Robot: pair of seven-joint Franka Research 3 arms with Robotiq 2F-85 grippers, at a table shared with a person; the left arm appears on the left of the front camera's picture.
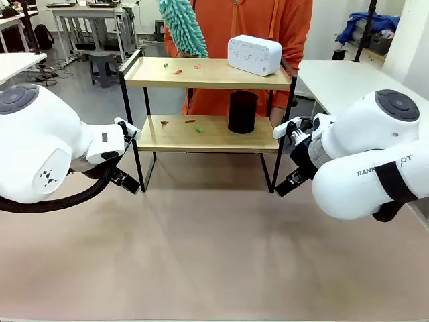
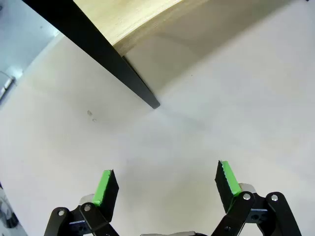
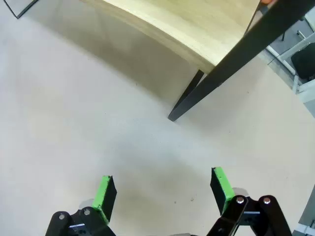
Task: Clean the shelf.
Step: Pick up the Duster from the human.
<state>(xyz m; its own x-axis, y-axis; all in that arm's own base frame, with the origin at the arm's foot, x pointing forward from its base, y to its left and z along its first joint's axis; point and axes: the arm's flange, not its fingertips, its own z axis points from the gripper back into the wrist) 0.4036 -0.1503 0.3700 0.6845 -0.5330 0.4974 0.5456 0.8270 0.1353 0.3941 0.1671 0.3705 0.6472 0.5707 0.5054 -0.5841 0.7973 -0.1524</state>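
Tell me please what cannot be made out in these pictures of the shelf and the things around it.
- Front view: the scraps on the shelf are too small to identify.
- Front view: the top edge cuts off the duster, so its handle is hidden.
- Front view: the black cylinder hides the board behind it.
- Wrist views: the top edge cuts off most of the shelf.

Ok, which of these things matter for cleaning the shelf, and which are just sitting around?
Job: shelf, teal duster, red and green scraps on both boards.
Lying about: white box on top board, black cylinder on lower board.
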